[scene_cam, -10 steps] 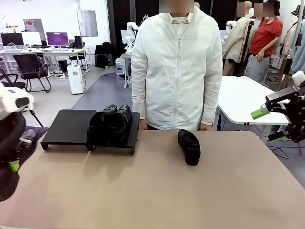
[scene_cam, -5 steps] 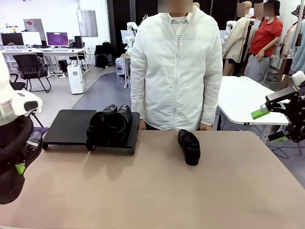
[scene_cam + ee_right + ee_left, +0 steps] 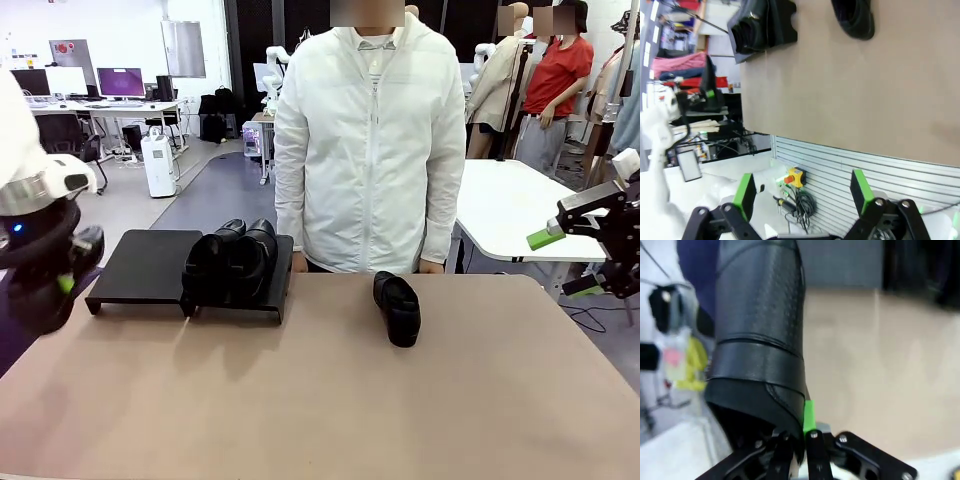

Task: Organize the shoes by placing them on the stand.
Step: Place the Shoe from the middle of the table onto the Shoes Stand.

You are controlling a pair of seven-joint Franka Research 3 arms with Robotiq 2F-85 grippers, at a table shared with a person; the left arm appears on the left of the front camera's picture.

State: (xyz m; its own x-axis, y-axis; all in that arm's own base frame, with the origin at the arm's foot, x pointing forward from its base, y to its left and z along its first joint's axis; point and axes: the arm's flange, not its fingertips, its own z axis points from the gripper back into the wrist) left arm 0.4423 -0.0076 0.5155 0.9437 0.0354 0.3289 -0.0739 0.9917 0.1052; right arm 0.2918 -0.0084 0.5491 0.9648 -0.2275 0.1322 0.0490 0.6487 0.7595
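Observation:
My left gripper (image 3: 62, 284) hangs at the table's left edge, shut on a black shoe (image 3: 38, 292) held in the air, just left of the stand (image 3: 145, 262). In the left wrist view the shoe (image 3: 760, 340) rises from the pinched fingers (image 3: 810, 416) of that gripper (image 3: 797, 434). Two more shoes (image 3: 230, 262) stand side by side on the stand's right section; its left section is bare. Another shoe (image 3: 397, 308) lies on the table in front of the person. My right gripper (image 3: 565, 265) is open beyond the table's right edge, and its wrist view shows the jaws of the right gripper (image 3: 802, 192) wide apart.
A person in a white jacket (image 3: 370, 140) stands at the far side, hands low behind the table edge. The tan tabletop (image 3: 320, 400) is bare across the front and middle. A white table (image 3: 510, 205) stands behind at the right.
My left arm has carried the held shoe level along the table's left edge, closer to the stand. The right arm, the other shoes and the person have stayed put.

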